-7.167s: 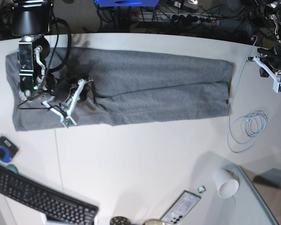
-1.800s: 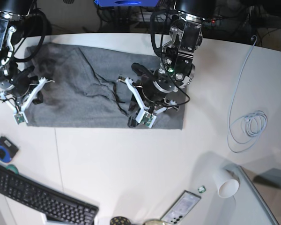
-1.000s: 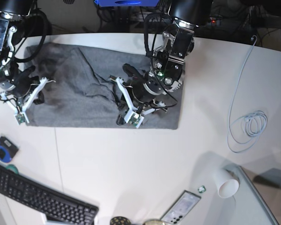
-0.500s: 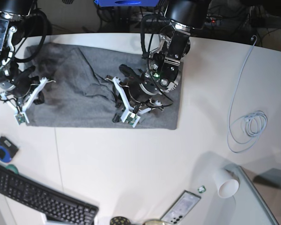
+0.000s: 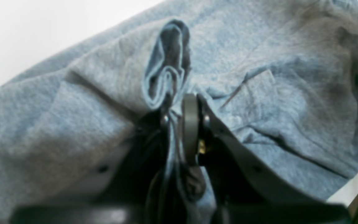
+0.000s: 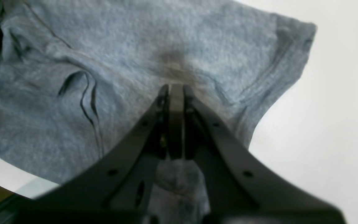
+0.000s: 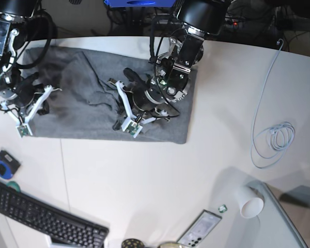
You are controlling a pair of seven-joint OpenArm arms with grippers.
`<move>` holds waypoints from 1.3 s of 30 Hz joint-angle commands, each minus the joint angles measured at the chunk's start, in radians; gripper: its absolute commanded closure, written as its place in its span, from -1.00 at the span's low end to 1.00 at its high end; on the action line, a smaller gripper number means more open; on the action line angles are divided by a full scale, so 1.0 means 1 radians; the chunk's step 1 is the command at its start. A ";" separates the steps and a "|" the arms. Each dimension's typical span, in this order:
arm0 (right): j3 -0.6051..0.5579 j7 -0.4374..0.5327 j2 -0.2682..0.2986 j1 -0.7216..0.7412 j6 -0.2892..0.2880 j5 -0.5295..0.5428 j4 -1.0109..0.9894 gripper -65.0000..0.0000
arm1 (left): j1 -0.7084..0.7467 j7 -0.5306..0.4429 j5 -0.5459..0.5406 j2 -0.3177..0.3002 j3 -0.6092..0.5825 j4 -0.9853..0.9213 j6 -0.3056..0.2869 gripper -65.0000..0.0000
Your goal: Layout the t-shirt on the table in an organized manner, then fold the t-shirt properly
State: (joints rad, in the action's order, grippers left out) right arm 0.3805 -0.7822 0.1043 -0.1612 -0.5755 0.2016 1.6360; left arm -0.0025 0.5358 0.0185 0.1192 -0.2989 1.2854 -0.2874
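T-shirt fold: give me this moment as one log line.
left gripper: shut on t-shirt | right gripper: shut, over shirt | table: shirt partly folded

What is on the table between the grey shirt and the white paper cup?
In the base view, nothing lies between the t-shirt and the paper cup: just bare white table. The coiled white cable sits off to the side, nearer the table's edge.

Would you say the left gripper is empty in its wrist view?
No, the left gripper is pinching a fold of the t-shirt between its closed jaws.
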 commanded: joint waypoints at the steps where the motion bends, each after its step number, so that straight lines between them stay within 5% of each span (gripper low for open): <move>1: 0.007 0.017 0.008 0.013 -0.005 0.011 0.016 0.96 | -0.012 -0.012 -0.010 0.009 -0.003 0.026 -0.005 1.00; 9: 0.001 0.016 0.008 0.013 -0.005 0.011 0.016 0.95 | -0.012 0.000 -0.010 0.009 -0.003 0.061 -0.006 -0.04; 13: 0.001 0.016 0.007 0.013 -0.005 0.011 0.016 0.95 | -0.011 0.000 -0.012 0.020 -0.030 0.073 -0.009 -0.30; 22: 0.001 0.017 0.007 0.013 -0.005 0.011 0.016 0.95 | -0.001 0.000 -0.013 0.015 -0.122 0.133 -0.009 -0.29; 28: -0.002 0.019 0.004 0.013 -0.005 0.011 0.016 0.95 | 0.045 0.000 -0.012 -0.056 0.008 0.260 -0.008 -0.27; 30: -0.008 0.019 0.004 0.013 -0.015 0.012 0.027 0.97 | 0.074 0.000 -0.005 -0.091 0.043 0.288 -0.008 0.00; 33: -0.096 0.019 0.004 0.036 -0.123 0.012 0.062 0.98 | 0.115 0.000 -0.007 -0.148 0.106 0.303 -0.008 0.95; 39: -0.297 0.016 -0.025 0.127 -0.123 0.012 0.068 0.98 | 0.161 -0.004 -0.001 -0.181 0.277 0.296 -0.008 1.00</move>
State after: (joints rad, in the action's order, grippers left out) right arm 0.0772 -0.7822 0.0734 -0.0433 -0.6968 0.2016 1.6859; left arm 0.1692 0.5640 0.0360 -0.0746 -0.0113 1.5639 -0.2852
